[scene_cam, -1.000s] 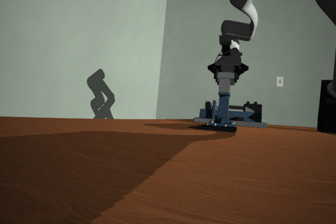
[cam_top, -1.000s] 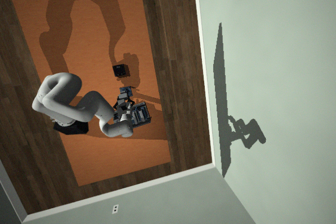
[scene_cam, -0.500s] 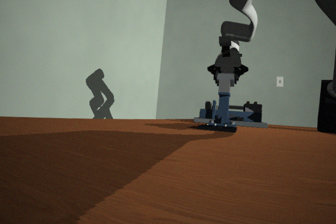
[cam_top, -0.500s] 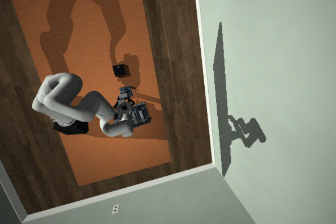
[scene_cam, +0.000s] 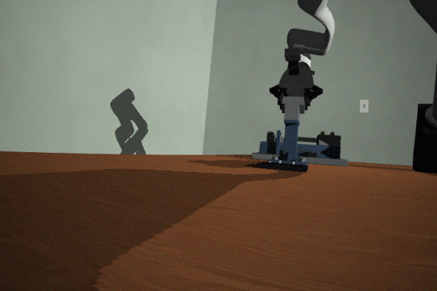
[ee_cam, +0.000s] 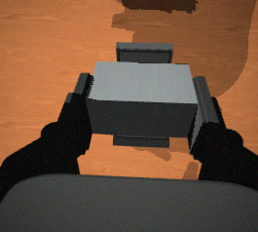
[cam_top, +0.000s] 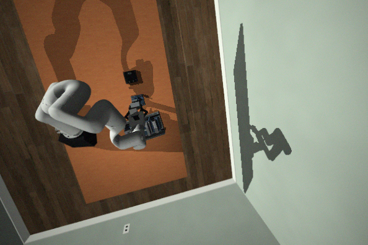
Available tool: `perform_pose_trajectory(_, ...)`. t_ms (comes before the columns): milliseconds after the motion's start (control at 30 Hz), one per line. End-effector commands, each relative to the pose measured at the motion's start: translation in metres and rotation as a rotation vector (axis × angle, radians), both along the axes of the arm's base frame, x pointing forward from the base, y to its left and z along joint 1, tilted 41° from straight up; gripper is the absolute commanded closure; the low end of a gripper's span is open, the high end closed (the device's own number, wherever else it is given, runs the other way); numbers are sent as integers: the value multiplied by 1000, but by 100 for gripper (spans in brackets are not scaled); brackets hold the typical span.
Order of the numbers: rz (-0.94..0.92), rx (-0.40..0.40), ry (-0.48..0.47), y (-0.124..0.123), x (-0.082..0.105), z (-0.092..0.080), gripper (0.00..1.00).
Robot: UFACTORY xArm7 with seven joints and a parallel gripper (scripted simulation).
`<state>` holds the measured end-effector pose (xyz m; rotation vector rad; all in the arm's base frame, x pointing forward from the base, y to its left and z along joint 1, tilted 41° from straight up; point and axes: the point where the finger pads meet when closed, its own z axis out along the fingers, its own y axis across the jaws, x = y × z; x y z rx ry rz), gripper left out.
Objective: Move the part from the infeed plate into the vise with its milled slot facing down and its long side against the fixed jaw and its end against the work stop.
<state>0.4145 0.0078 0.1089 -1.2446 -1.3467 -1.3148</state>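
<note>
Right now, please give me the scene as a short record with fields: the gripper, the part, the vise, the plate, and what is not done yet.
gripper: gripper shut on the part, pointing down
part: grey block, held by its two opposite sides between the black fingers; slot not visible
height: part hangs above the orange table, not resting on it
vise: vise beside the gripper, no block between its jaws
infeed plate: dark square plate, nothing on it
not done: part not yet in the vise

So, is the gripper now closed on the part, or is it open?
Closed on it. In the wrist view both fingers press against the opposite sides of the grey part, held in the gripper above the table.
</note>
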Motion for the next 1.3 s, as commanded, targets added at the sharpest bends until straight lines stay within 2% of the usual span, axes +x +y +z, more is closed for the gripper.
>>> perform_pose_trajectory(0, -3, -2, -2, -1, 1, 0, 100)
perform_pose_trajectory(1167, -3, -2, -2, -1, 1, -1, 100)
perform_pose_trajectory(1200, -3, -2, -2, -1, 1, -1, 11)
perform_pose_trajectory(1267, -3, -2, -2, -1, 1, -1, 11)
